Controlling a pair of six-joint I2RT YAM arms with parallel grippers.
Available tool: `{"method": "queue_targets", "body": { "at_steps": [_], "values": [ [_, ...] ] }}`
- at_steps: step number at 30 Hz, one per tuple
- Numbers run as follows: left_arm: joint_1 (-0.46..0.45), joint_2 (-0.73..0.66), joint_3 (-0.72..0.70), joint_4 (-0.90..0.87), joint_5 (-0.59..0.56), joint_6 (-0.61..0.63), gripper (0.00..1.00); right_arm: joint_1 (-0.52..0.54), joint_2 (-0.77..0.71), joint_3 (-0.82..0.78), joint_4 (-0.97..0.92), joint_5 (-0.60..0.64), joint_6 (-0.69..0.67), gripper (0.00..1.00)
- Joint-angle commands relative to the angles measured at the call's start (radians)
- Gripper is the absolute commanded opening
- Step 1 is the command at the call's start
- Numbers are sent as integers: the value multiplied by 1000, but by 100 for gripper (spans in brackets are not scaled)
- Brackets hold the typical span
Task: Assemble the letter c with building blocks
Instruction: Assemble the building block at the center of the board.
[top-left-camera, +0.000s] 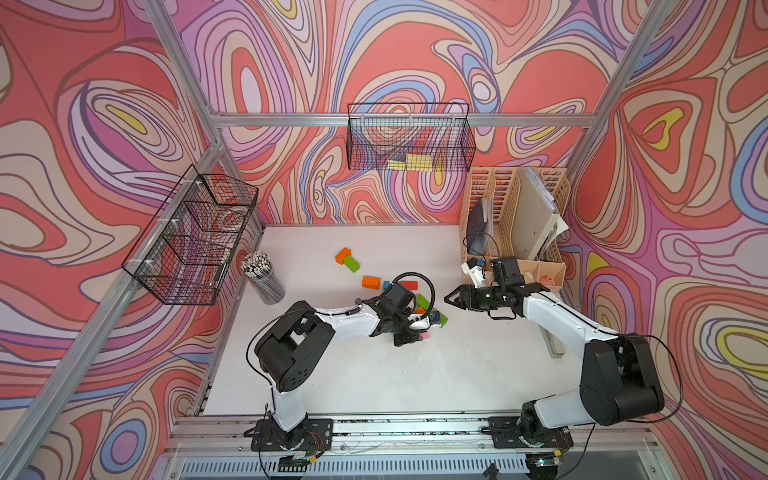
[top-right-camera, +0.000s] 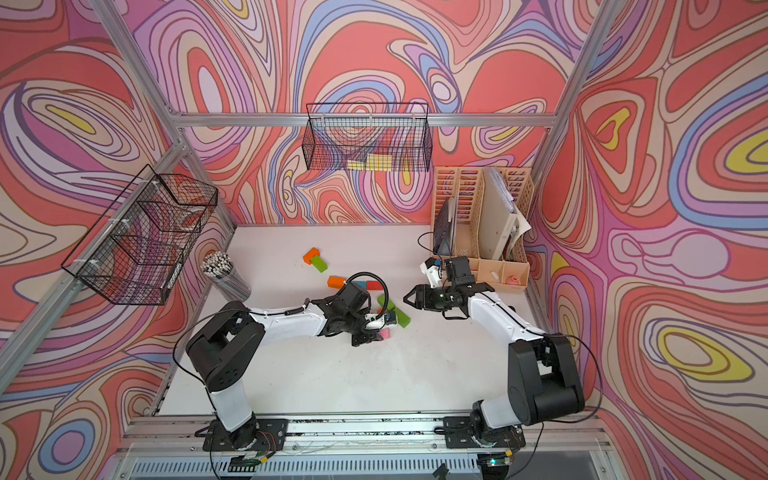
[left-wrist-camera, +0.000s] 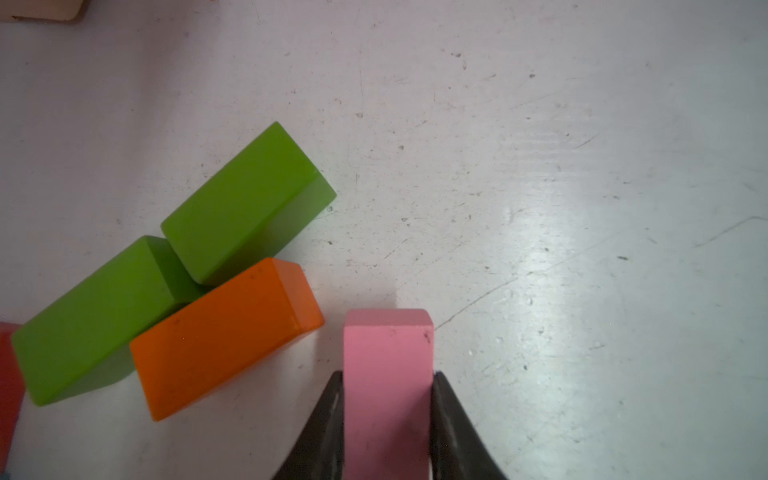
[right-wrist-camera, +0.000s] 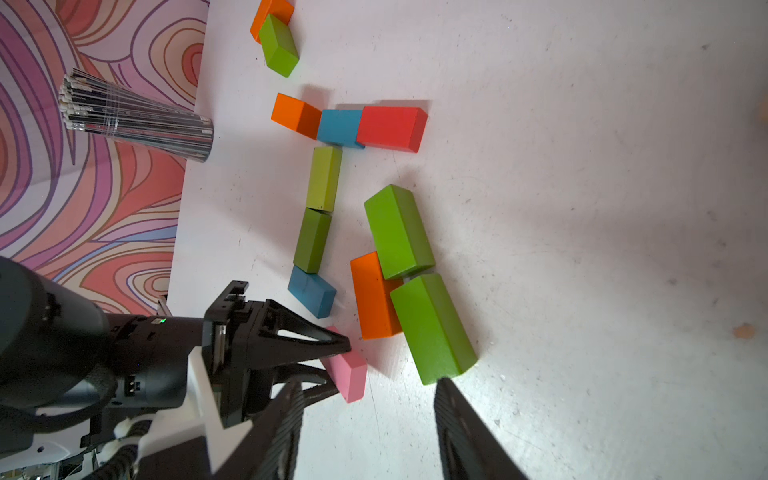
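**Left fingers (left-wrist-camera: 328, 419) grip a pink block (left-wrist-camera: 386, 374) beside a line of coloured blocks**

The left fingers are clamped on the two long sides of the pink block, whose free end sticks out past their tips. Whether the block touches the white surface (left-wrist-camera: 540, 208) cannot be told. Just beside the tips, across a narrow gap, lies an orange block (left-wrist-camera: 224, 336). On its far side sit a green block (left-wrist-camera: 245, 203) and a second green block (left-wrist-camera: 91, 320), meeting at their ends.

Near the tips on the other side, a near blue block (right-wrist-camera: 311, 291) starts a line running away from the fingers: an olive green block (right-wrist-camera: 311, 241), then a lime green block (right-wrist-camera: 326, 178), end to end. Across the line's far end, a far orange block (right-wrist-camera: 293, 114), a far blue block (right-wrist-camera: 338, 126) and a red block (right-wrist-camera: 392, 129) form a row. Farthest away, a last orange block (right-wrist-camera: 272, 12) and a last green block (right-wrist-camera: 278, 45) touch.

The right fingers (right-wrist-camera: 461, 436) stand apart with nothing between them, hovering near the green block and pointing toward the left fingers. Well beyond the line, a clear cup of pencils (right-wrist-camera: 137, 120) stands at the surface's edge. Behind the right fingers sits a tan desk organiser (top-left-camera: 515, 216).
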Motion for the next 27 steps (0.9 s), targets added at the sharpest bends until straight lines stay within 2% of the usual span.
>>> {"method": "queue_targets", "body": {
  "at_steps": [1, 27],
  "values": [
    [-3, 33, 44, -45, -14, 27, 20, -7, 6, -10, 18, -15, 2, 54],
    [29, 66, 96, -124, -45, 70, 20, -10, 4, -13, 22, -22, 5, 54]
  ]
}}
